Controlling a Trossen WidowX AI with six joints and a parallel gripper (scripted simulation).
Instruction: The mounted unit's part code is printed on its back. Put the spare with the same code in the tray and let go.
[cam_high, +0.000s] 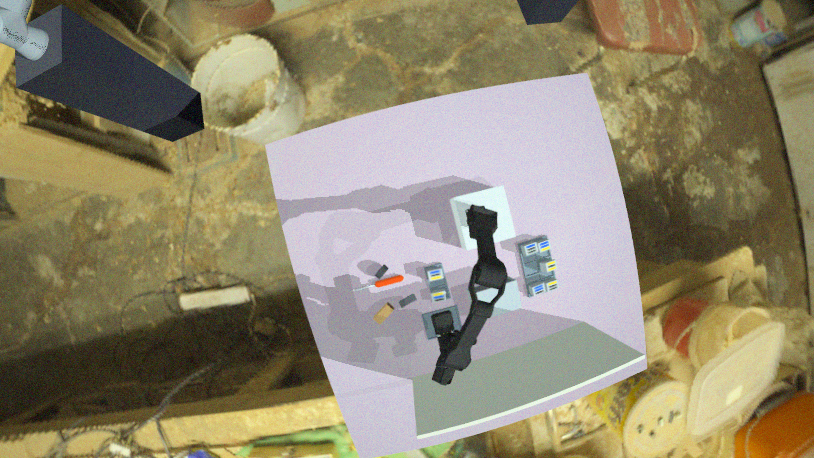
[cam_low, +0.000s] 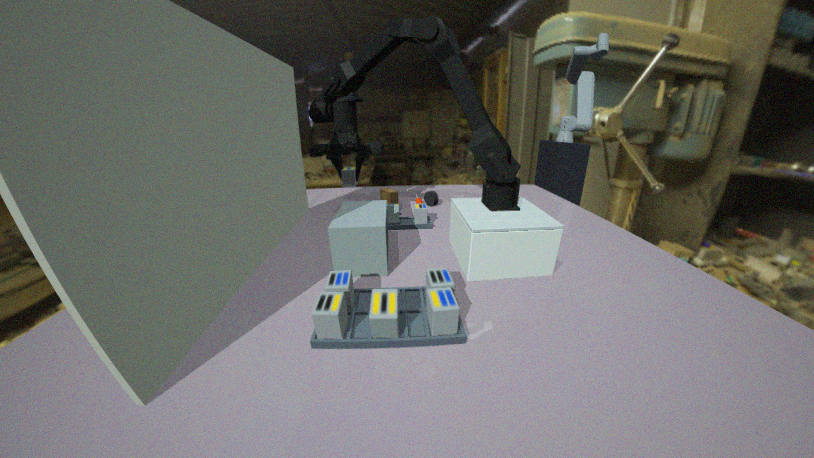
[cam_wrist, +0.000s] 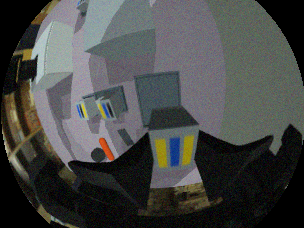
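My gripper (cam_high: 442, 322) (cam_low: 348, 173) (cam_wrist: 170, 130) is shut on a grey spare with yellow, blue and yellow stripes (cam_low: 348, 176) (cam_wrist: 174, 152). It holds the spare in the air, over or close to the flat grey-blue tray (cam_high: 427, 324) (cam_wrist: 160, 88). The arm hides part of the tray from above. Several striped spares stand in the large rack (cam_high: 532, 267) (cam_low: 388, 343), one striped yellow, black, yellow (cam_low: 384, 315). Two striped blocks (cam_high: 434, 275) (cam_high: 437, 296) stand in the small rack. I cannot tell which thing is the mounted unit, and its code cannot be made out.
A grey-blue box (cam_high: 508, 301) (cam_low: 359, 244) stands between the large rack and the tray. A tall grey panel (cam_high: 512, 375) (cam_low: 170, 170) rises beside them. The white arm base (cam_low: 512, 247), an orange screwdriver (cam_high: 389, 280) (cam_wrist: 106, 149) and a brown block (cam_high: 383, 313) are also there.
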